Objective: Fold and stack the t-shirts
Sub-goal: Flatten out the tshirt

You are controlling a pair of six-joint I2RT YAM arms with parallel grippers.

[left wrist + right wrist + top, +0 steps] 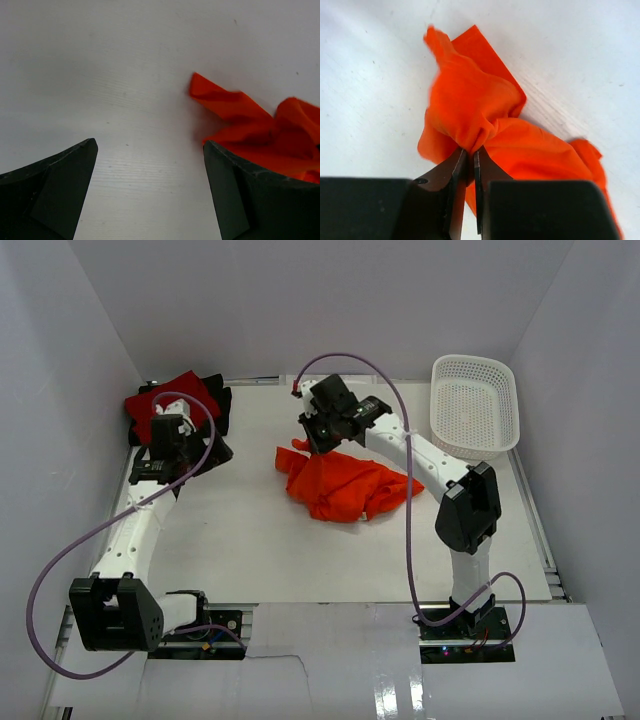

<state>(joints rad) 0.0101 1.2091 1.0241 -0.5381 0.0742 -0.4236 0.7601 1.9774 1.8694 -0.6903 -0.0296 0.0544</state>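
My right gripper point(469, 152) is clamped on a bunched fold of the orange t-shirt point(345, 485), its 2 jaws almost touching with cloth squeezed between them. The pinch sits at the shirt's far-left part, near the middle of the table point(250, 540). The rest of the shirt lies crumpled under and beside my right forearm. In the right wrist view, 1 flat corner with a straight edge lies on the surface beyond the pinch, and a looser lobe spreads off to the right.

My left gripper point(150, 145) stands wide and holds nothing, with only bare white surface between its 2 fingers. A pointed edge of the orange shirt shows past its right finger, apart from it.

The left arm reaches up the left side, close to the red t-shirt point(165, 400). That shirt lies on the black t-shirt point(218, 405) in the far-left corner, against the wall.

The white basket point(440, 375) sits in the far-right corner, well apart from the orange shirt.

For moving room, I see bare surface between the 2 arms, from the orange shirt's left edge across to the left arm. A broad strip also runs along the near side in front of the bases. White walls close in the left, right and far edges.
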